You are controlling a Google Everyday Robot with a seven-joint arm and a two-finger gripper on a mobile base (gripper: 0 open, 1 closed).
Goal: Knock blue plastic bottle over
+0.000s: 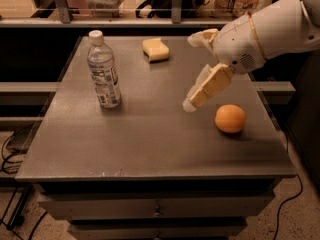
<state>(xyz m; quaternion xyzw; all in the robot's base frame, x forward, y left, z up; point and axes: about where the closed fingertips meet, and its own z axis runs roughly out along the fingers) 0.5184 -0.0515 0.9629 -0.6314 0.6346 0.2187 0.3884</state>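
Note:
The plastic bottle (104, 69) stands upright on the left part of the grey table top (145, 139). It is clear, with a white cap and a printed label. My gripper (189, 72) hangs over the middle right of the table, well to the right of the bottle and apart from it. It is open and empty; one finger (207, 86) points down-left and the other (201, 37) points left. An orange ball (230, 118) lies just to the right of and below the gripper.
A yellow sponge (155, 49) lies at the back of the table, between bottle and arm. The white arm (265, 31) comes in from the upper right. A shelf and railing run behind the table. Drawers are below its front edge.

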